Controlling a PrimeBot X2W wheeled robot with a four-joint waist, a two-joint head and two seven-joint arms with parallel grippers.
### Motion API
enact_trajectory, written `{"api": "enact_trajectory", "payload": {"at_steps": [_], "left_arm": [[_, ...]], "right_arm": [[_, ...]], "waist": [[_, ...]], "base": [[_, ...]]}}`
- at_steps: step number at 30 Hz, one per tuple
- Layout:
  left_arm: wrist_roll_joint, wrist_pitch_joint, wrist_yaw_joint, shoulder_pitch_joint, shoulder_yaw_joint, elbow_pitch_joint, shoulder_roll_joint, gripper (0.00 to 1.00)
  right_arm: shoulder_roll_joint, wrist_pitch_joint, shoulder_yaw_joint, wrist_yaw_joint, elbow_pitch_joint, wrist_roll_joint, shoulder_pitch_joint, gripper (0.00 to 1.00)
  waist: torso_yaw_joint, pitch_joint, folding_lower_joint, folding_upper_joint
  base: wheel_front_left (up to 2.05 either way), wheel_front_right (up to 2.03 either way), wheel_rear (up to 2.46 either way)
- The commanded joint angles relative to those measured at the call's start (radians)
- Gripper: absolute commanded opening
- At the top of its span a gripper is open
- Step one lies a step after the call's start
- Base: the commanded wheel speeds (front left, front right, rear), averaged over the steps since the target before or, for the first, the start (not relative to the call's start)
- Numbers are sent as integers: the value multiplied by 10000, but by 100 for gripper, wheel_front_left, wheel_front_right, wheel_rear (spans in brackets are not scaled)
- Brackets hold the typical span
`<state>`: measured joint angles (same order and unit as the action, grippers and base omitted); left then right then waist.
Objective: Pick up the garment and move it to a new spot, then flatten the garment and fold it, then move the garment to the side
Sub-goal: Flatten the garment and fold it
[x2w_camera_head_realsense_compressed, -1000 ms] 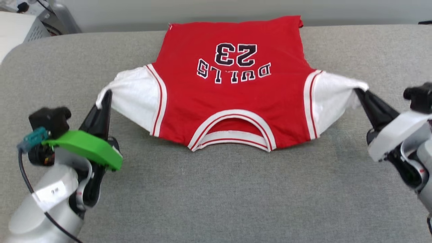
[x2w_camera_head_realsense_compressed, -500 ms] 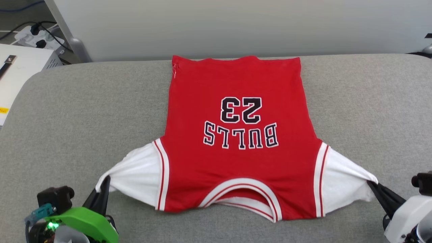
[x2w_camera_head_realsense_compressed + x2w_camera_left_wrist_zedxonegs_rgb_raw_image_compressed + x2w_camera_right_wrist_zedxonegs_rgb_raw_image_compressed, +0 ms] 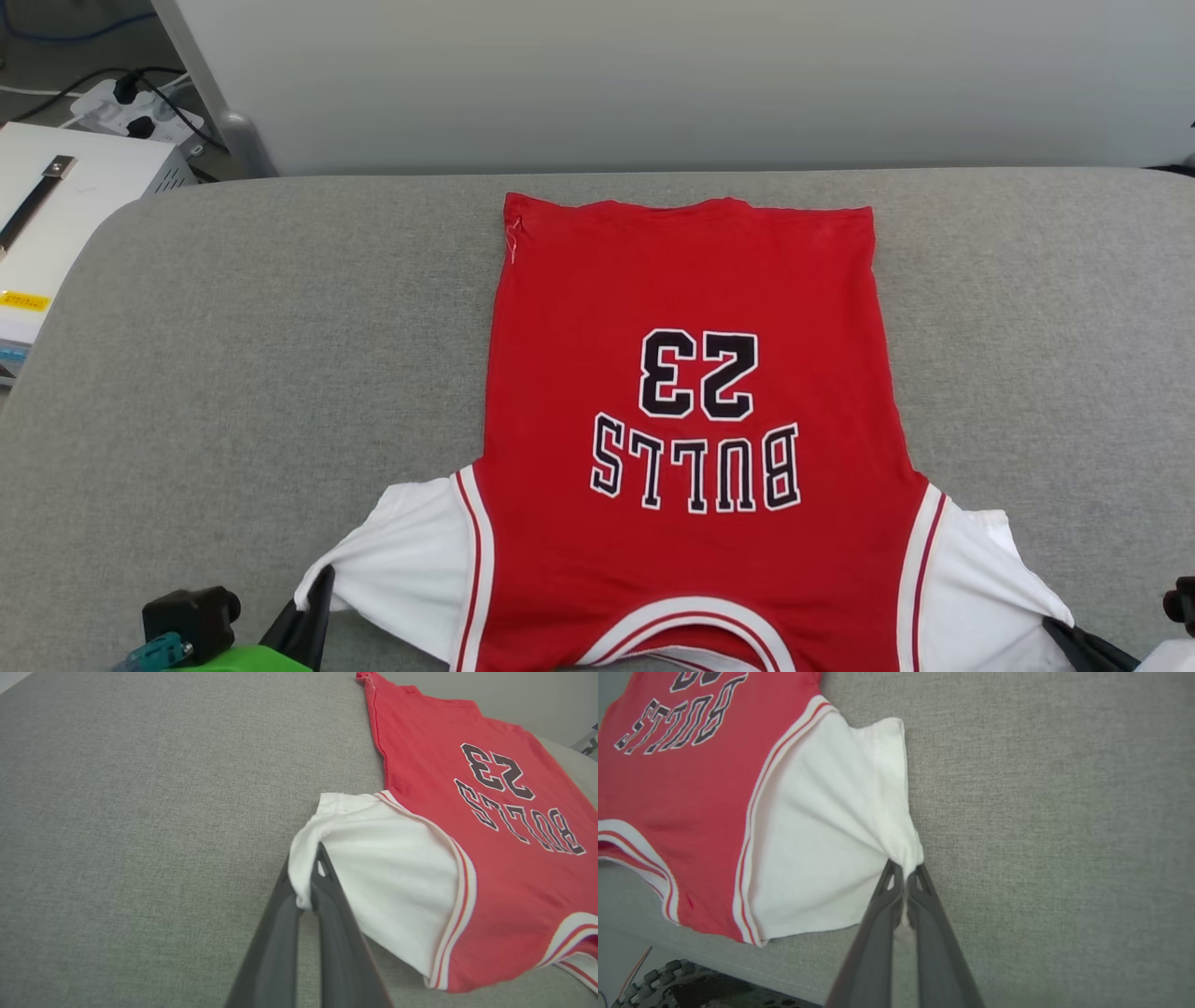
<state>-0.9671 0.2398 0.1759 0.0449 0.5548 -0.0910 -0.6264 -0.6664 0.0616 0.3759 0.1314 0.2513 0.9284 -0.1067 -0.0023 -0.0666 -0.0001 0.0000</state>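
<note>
Drawn nearer over the past second: red Bulls jersey [image 3: 691,280], hem once hanging past the far edge of the grey padded table [image 3: 280,327], now lying short of that edge. Head camera also tilted meanwhile, hence much of the shift in framing.

Nearest, at the lower left of the head view: left gripper [image 3: 306,877], dark fingers pressed together on the cuff of the left-hand sleeve [image 3: 387,882], white cloth pinched between them and bunched to a point. At the lower right: right gripper [image 3: 903,872], likewise clamped on the outer corner of the right-hand sleeve [image 3: 822,849], fabric fanning out from the pinch. Both sleeves stretched outward and toward the near side.

Between the sleeves, at the bottom edge of the head view: red-and-white striped collar [image 3: 691,621], partly cut off.

Farther on: red body spread flat on the padding, lettering up. Black, white-outlined "BULLS" [image 3: 695,464], upside down to the head camera, then "23" [image 3: 697,373] beyond it, then plain red cloth up to the straight hem [image 3: 691,207], with a loose white thread at its left corner.

Past the table: pale wall panel [image 3: 653,84]. Off the far left corner: white box [image 3: 56,215] with a dark handle, and behind it a power strip [image 3: 140,112] with plugs.
</note>
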Motion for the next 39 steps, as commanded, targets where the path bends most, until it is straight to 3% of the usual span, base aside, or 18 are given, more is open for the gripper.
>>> {"api": "enact_trajectory", "payload": {"at_steps": [1,2,4,5,14,18,22,28,33,39], "left_arm": [[134,24,69,-162,15,13,22,0],[230,31,78,-265,56,28,57,0],[395,49,95,-441,111,78,135,0],[479,62,107,-529,128,119,182,0],[1140,152,219,-1149,88,795,466,0],[1496,176,279,-1556,19,1210,581,0],[1831,190,304,-2021,-15,1554,745,0],[2253,208,229,-2568,-68,1803,1161,0],[2606,215,12,-2915,-112,1815,1515,0],[3013,218,-306,-3279,-289,1835,2017,0]], "right_arm": [[59,106,-175,-7,-101,-172,-85,0],[133,229,-296,-7,-197,-289,-79,3],[218,503,-475,-7,-409,-465,-61,60],[254,591,-635,-7,-516,-577,-23,100],[184,608,-2256,-7,-1864,-1438,956,100],[174,423,-3252,-7,-2315,-2001,2269,100],[108,1026,-3625,-7,-2571,-2434,4039,100],[-227,3300,-2812,-7,-2115,-2580,7084,100],[-273,6711,-1728,-7,-634,-2040,9352,100],[-92,8958,-942,-7,936,-2558,11322,100]], "waist": [[27,-37,1,0],[35,-56,1,0],[41,-109,1,0],[43,-151,1,0],[180,-879,1,0],[355,-1507,1,0],[610,-2255,1,0],[1048,-3245,1,0],[1424,-3867,1,0],[1839,-4584,1,0]], "base": [[0,0,0],[0,0,0],[0,0,0],[0,0,0],[0,0,0],[0,0,0],[0,0,0],[0,0,0],[0,0,0],[0,0,0]]}}
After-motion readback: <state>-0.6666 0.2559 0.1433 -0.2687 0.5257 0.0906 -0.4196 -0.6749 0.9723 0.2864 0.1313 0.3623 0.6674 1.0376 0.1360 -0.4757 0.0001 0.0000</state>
